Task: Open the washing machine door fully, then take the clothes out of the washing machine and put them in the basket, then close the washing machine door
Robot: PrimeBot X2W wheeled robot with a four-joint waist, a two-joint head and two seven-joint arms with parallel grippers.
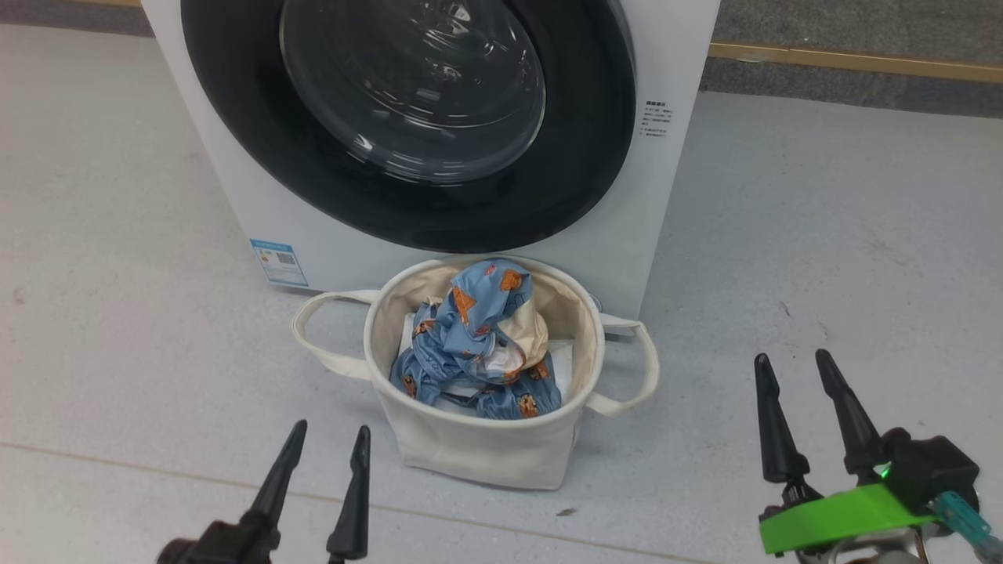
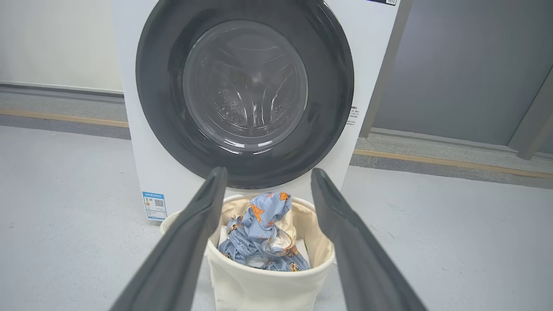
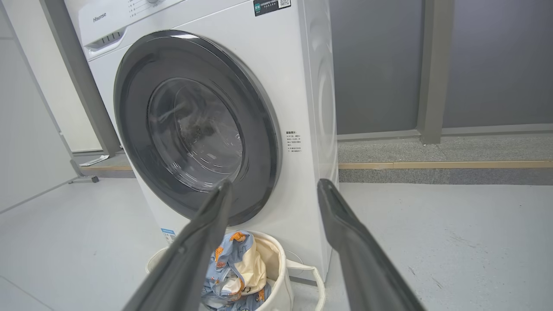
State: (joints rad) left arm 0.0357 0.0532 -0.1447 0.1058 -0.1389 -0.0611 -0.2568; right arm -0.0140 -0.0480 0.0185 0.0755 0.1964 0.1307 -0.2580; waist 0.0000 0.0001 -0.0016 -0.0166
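Obs.: the washing machine door (image 1: 407, 102) lies flush against the front of the washing machine (image 1: 627, 235), black rim seated all round in both wrist views; we read it as shut. The drum behind the glass looks empty, though reflections hide part of it

The clothes (image 1: 474, 345), blue with orange figures and a cream part, sit bunched in the basket (image 1: 478, 454). It stands on the floor (image 1: 823, 235) directly in front of the machine, under the door's lower rim; whether it touches the front panel we cannot tell. We judge it was placed there so a garment from the drum mouth has only a short drop

Left gripper (image 1: 331, 429): fingers spread, nothing between them. Right gripper (image 1: 792, 356): likewise apart, empty. Both hang further out from the machine than the basket, tips aimed at its front. We take this as a stand-off posture clear of the door's swing, all three steps apparently complete

Writing:
- Hisense logo (image 3: 99, 17) on the machine's control panel, legible
- dark sticker (image 3: 271, 5) with a QR code at the machine's top edge, text too small to read
- Blue label sticker (image 1: 278, 262) with a QR code at the machine's lower front corner, unreadable
- black print (image 1: 657, 117) on the front beside the door, characters too small to make out
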